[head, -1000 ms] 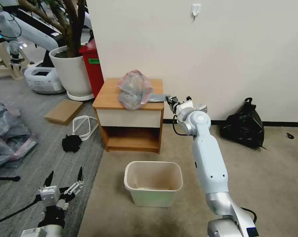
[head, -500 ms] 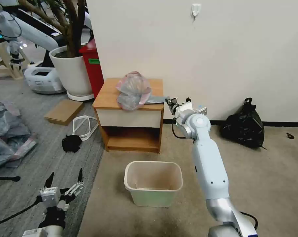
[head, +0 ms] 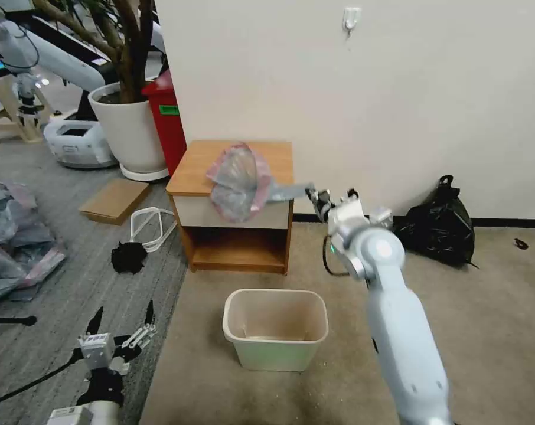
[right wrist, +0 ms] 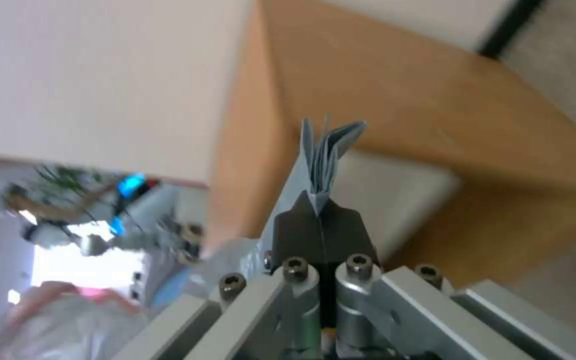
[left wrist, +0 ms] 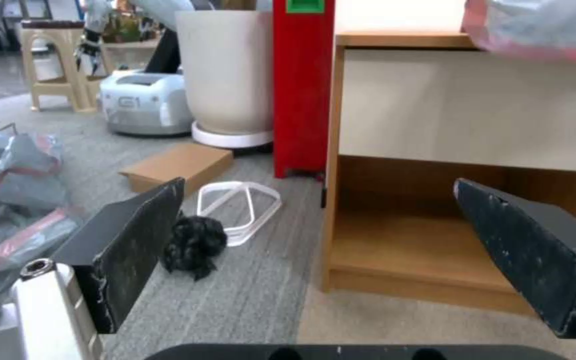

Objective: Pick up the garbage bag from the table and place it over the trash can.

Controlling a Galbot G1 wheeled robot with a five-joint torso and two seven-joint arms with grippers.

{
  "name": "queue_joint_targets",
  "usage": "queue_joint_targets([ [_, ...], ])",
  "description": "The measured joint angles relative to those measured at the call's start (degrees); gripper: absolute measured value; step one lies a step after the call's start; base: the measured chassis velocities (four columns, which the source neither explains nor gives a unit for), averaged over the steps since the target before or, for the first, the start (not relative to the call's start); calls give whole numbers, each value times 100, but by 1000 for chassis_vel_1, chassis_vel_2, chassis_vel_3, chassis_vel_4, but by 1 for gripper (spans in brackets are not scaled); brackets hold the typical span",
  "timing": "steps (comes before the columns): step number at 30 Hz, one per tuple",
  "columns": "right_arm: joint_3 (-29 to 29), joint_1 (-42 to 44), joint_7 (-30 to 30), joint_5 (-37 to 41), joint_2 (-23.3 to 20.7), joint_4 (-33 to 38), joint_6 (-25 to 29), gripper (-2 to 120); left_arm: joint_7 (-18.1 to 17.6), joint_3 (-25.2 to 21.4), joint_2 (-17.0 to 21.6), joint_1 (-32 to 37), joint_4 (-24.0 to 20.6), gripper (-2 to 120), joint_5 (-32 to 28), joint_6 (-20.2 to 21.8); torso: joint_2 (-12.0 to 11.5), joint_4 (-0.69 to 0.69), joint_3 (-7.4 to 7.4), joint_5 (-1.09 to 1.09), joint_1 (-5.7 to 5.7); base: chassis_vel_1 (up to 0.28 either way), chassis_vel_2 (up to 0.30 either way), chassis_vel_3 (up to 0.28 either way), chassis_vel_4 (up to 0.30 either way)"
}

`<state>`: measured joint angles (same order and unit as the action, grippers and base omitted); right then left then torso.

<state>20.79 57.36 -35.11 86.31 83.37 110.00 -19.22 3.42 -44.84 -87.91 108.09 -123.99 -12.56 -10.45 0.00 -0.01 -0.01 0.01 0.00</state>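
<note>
- Grey crinkly plastic with a pink-red rim: the garbage bag hangs off the front edge of the tabletop, bulk draped over the white drawer front, one corner stretched out flat to the right.
- Right end effector is just off the table's front right corner, fingers pressed together on that folded corner of the bag.
- Left end effector sits low by the robot's left side over the grey carpet, fingers spread wide, gripping nothing.
- Trash can stands on the beige floor in front of the table, below the bag, well apart from it.
- Clutter left of the table: red bin, white planter, cardboard piece, white frame, black wad.
- Knotted black bag against the wall, right of the right arm.
- Grey-pink plastic heap at far left.
</note>
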Motion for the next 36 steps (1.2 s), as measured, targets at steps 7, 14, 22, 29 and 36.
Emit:
queue_joint_targets([
  [7, -376, 1086, -233, -156, -214, 924, -149, 0, -1, 89, 17, -97, 64, 100, 2, 0, 0, 0, 0, -1, 0, 0, 0, 0, 0],
  [14, -858, 2142, -261, -861, -221, 1455, -143, 0, -1, 158, -24, -154, 87, 100, 76, -6, 0, 1, 0, -2, 0, 0, 0, 0, 0],
  [22, -1171, 2504, -81, -1678, -303, 1392, -8, 0, -1, 163, -22, -148, 55, 100, 89, -38, 0, 1, 0, -1, 0, 0, 0, 0, 0],
  [29, -1290, 2467, 48, -2187, -397, 1262, 78, 0, -1, 186, 9, -163, 51, 100, 89, -38, 0, 2, 0, -1, 0, 0, 0, 0, 0],
  [36, -1468, 2706, 249, -3110, -502, 1244, 176, 5, -1, 218, 35, -215, 78, 100, 85, -27, 0, 2, 0, -1, 0, 0, 0, 0, 0],
])
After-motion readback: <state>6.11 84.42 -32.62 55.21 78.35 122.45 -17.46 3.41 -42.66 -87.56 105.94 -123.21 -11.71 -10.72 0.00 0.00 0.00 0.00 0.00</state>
